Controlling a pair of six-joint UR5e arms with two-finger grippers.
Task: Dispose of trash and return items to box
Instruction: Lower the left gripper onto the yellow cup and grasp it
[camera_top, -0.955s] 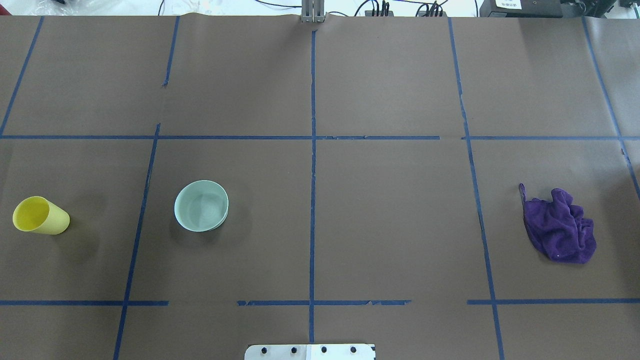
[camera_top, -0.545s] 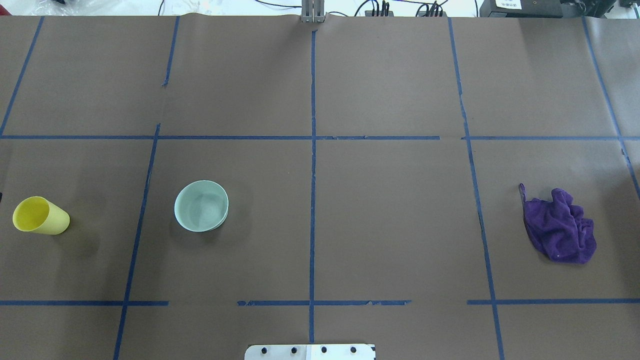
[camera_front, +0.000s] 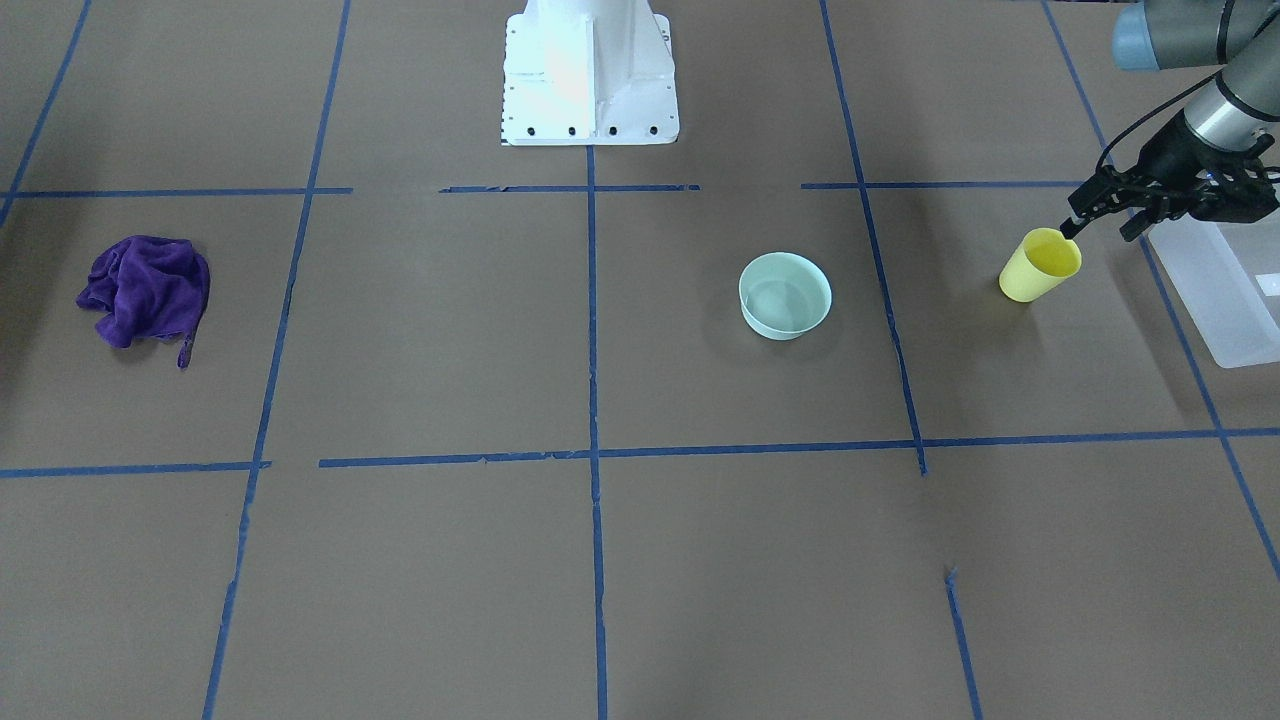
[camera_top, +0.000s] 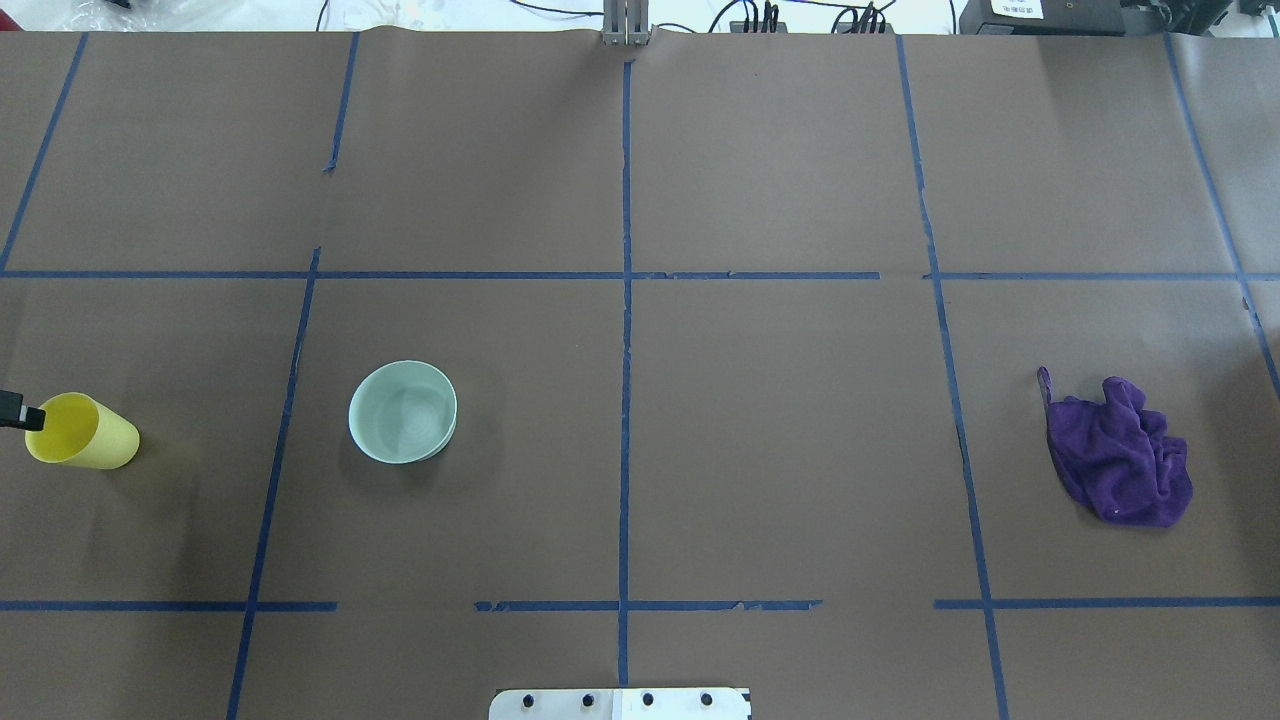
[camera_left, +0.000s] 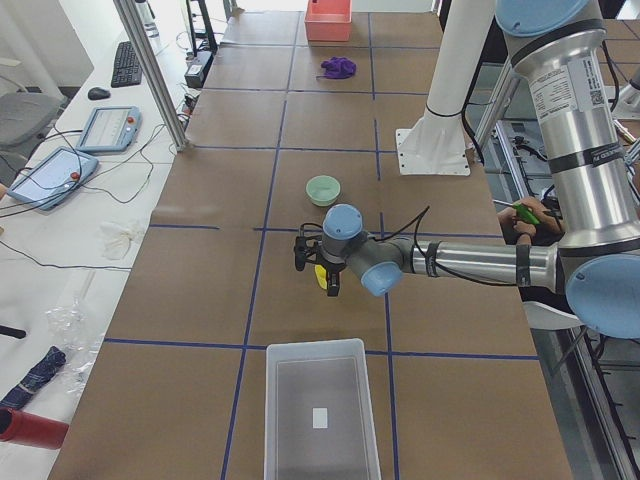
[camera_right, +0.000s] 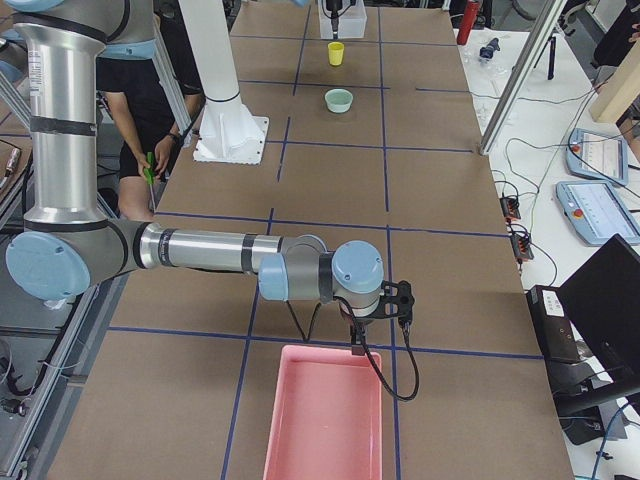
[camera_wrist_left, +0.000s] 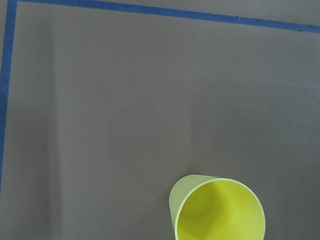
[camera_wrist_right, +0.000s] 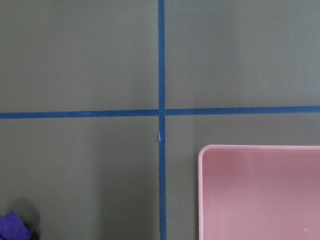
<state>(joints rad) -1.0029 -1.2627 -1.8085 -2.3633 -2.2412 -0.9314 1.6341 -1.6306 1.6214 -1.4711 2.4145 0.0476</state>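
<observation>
The yellow cup stands upright at the table's left end; it also shows in the overhead view and the left wrist view. My left gripper is open and empty, just above and beside the cup's rim; one fingertip shows at the overhead view's left edge. The mint-green bowl stands upright, right of the cup. The frosted box lies past the cup at the table's left end. My right gripper hangs near a pink bin; it is open.
A crumpled purple cloth lies on the table's right part. A pink bin sits at the table's right end. A white stand is at the middle edge.
A fingertip of my left gripper has come into the overhead view at its left edge, beside the cup's rim. The cup, bowl and cloth have not moved.
</observation>
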